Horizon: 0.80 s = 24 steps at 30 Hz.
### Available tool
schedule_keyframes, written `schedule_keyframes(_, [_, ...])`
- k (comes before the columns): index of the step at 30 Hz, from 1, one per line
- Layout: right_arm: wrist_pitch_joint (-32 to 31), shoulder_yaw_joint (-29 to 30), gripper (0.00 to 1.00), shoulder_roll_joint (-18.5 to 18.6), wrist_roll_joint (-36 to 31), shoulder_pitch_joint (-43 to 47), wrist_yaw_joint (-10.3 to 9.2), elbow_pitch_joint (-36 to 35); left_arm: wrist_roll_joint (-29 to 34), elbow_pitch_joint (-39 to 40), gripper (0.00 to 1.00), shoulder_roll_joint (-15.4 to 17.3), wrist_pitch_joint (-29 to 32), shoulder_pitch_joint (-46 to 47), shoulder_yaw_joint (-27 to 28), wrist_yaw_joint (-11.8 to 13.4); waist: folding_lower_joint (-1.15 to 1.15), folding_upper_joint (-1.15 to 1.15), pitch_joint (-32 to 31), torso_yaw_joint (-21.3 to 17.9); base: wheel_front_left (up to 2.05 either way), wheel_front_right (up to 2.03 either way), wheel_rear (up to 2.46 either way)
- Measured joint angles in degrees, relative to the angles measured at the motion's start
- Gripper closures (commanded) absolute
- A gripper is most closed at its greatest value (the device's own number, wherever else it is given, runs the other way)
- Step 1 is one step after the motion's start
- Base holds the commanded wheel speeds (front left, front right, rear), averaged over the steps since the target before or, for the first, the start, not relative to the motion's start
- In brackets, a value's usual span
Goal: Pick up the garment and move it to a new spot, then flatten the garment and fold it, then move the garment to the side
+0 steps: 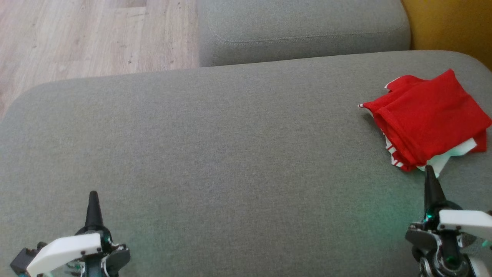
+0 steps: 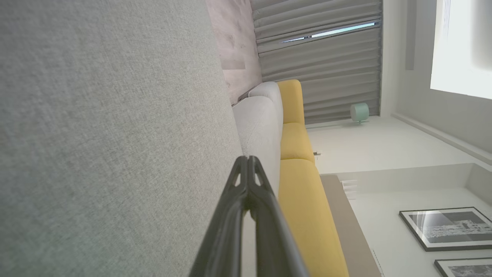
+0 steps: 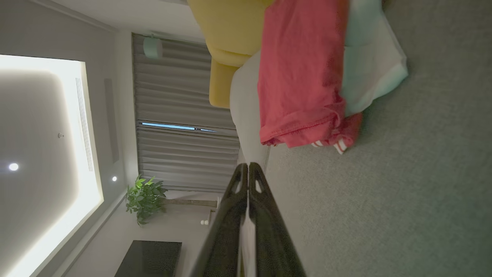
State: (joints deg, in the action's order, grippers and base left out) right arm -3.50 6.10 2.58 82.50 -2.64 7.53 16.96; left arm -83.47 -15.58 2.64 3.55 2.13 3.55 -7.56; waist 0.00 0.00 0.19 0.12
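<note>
Nearest me, my left gripper (image 1: 93,197) and right gripper (image 1: 429,171) are both clenched, empty, over the broad grey woven sofa cushion (image 1: 230,154). The folded red cloth garment with white trim (image 1: 426,115) lies at the cushion's right end, just beyond the right gripper.

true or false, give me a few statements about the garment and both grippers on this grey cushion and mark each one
1. The garment lies folded near the right end of the cushion. True.
2. The right gripper grips the garment. False: it is shut on nothing, with its tip just short of the garment's edge.
3. The left gripper is open. False: it is shut, over bare cushion.
4. The garment is red with white parts. True.
</note>
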Motion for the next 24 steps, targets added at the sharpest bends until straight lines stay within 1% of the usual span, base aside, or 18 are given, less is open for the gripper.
schedule_keyframes(13, [-1.9, 1.0, 1.0, 0.0, 8.1, -0.5, 0.0, -0.5, -7.2, -0.1, 1.0, 0.0, 2.4, 1.0, 0.5, 0.0, 0.0, 0.0, 0.0, -0.1, 0.0, 0.0, 0.0])
schedule_keyframes(17, [-2.4, 1.3, 1.0, 0.0, 9.4, -0.5, 0.0, -0.6, -8.4, -0.1, 1.0, 0.0, 2.8, 1.3, 0.6, 0.0, 0.0, 0.0, 0.0, -0.1, 0.0, 0.0, 0.0])
schedule_keyframes(24, [-2.4, 1.3, 1.0, 0.0, 9.4, -0.5, 0.0, -0.7, -8.4, -0.1, 1.0, 0.0, 2.8, 1.3, 0.6, 0.0, 0.0, 0.0, 0.0, -0.1, 0.0, 0.0, 0.0])
